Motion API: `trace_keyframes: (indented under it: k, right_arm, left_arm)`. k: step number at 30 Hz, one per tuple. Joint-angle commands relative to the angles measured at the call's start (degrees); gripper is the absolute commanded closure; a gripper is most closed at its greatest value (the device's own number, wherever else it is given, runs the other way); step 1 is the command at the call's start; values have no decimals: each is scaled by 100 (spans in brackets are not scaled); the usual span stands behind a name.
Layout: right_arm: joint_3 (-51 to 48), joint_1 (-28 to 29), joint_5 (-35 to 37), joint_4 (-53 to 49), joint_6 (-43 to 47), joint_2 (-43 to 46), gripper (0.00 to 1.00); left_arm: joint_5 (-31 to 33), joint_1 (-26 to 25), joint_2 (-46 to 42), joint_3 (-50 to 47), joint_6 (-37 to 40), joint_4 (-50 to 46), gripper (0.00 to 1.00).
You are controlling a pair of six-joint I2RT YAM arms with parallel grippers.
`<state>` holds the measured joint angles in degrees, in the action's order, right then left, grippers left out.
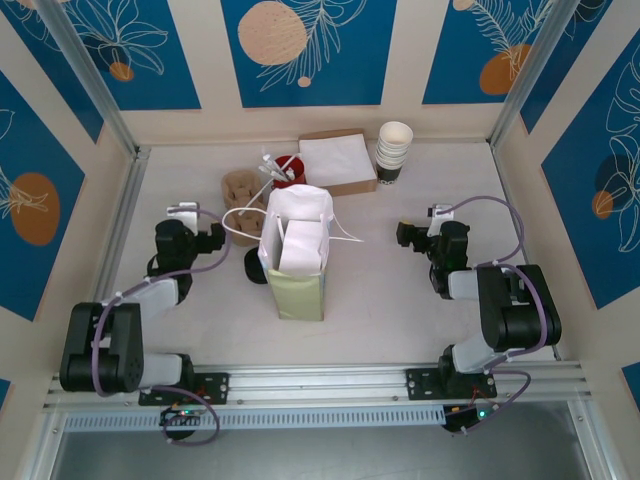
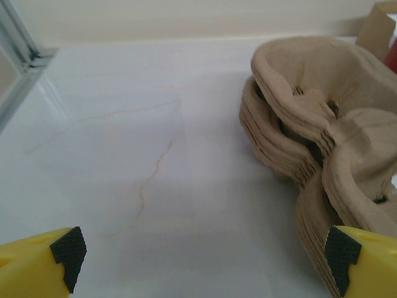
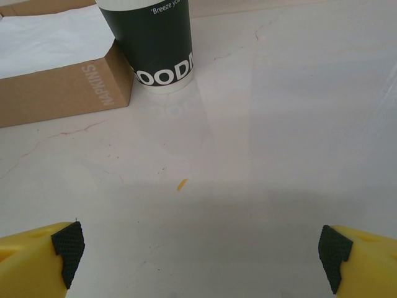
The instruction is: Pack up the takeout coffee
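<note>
A white paper bag (image 1: 295,255) stands open in the middle of the table, its handles drooping over the sides. A dark round object (image 1: 256,268) sits against the bag's left side, mostly hidden; I cannot tell whether it is the takeout coffee. My left gripper (image 1: 192,232) hovers left of the bag, open, with bare table between its fingertips (image 2: 205,248). My right gripper (image 1: 432,235) is to the right of the bag, also open over bare table (image 3: 201,248). Neither gripper touches anything.
A stack of brown pulp cup carriers (image 1: 243,195) (image 2: 322,143) lies just ahead and right of my left gripper. At the back stand a napkin box (image 1: 338,162) (image 3: 62,87), a nested stack of cups (image 1: 393,152) (image 3: 152,43) and a red holder with stirrers (image 1: 283,168).
</note>
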<state>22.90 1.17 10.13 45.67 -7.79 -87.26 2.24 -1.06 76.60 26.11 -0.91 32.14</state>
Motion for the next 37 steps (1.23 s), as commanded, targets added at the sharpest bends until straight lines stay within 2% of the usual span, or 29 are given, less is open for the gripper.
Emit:
trace_keyframes:
  k: [1,9,11,18,23,37]
  right_arm:
    - [2,-20,-85,249,147,-1,1]
    - [8,-35,-108,245,138,-1,1]
    - [11,-38,-112,240,138,-1,1]
    - [5,-38,-116,236,139,-1,1]
    - [6,-38,-117,240,138,-1,1]
    - [5,-38,-118,236,138,-1,1]
  left_arm:
    - [-358,53,235,-74,86,446,0]
    - [-325,-16,1194,-553,148,2137,0]
    - [-165,-113,1143,-412,224,1714,0]
    - [-24,-195,1147,-389,266,1706,0]
    - [-245,-202,1139,-286,357,1494,0]
    - [-250,-202,1143,-281,355,1489,0]
